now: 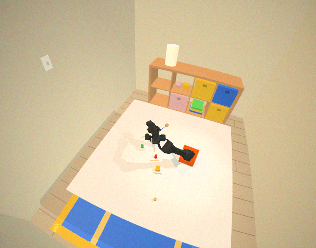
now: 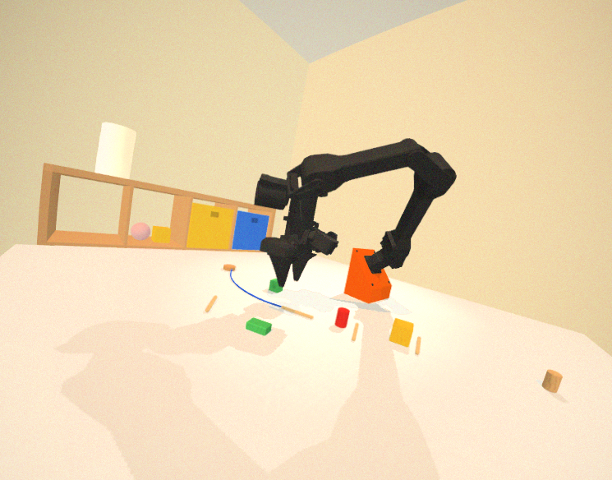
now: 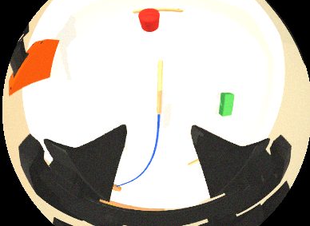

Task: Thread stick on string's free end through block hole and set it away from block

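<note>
No lettering, label, brand, number or sign can be read in the top, exterior or wrist view.

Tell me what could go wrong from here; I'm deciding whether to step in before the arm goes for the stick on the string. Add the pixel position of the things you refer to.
The gripper (image 2: 289,283) (image 3: 159,128) is open with the string (image 2: 249,293) (image 3: 156,148) running between its fingers in the wrist view, so closing low here might catch string instead of the stick (image 1: 154,148) (image 2: 296,312) (image 3: 160,86).

The green cube (image 2: 275,285) sits close by the fingers in the exterior view; a sideways move could bump it.
</note>
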You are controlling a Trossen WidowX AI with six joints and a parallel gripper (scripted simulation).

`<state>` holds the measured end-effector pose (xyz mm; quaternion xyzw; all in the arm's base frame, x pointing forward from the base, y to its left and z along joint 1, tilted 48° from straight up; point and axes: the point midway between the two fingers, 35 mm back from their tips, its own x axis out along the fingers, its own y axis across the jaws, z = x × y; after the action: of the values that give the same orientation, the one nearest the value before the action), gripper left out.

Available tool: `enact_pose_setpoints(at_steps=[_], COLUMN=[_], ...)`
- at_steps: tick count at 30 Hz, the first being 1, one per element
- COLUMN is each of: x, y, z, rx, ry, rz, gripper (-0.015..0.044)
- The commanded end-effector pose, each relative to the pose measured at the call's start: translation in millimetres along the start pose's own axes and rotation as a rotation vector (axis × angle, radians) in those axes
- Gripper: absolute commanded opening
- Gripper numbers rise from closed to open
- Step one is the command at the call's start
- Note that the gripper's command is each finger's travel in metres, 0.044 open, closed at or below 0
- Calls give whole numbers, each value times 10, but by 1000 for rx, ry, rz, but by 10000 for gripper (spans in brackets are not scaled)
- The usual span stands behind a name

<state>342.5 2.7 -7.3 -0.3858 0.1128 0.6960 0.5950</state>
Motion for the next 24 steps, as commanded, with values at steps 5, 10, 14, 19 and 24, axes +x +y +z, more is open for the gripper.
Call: enact_pose_setpoints(at_steps=[5,10,14,19,24], x=[-7,-7,-7,33,116], y=[-16,-16,-16,-19,-23], z=[10,10,10,7,3], rx=[-10,-10,-10,-10,-9], ry=[-2,-2,-2,-2,-1], rz=[-4,-4,-4,-4,-4], gripper=[125,120,120,120,120])
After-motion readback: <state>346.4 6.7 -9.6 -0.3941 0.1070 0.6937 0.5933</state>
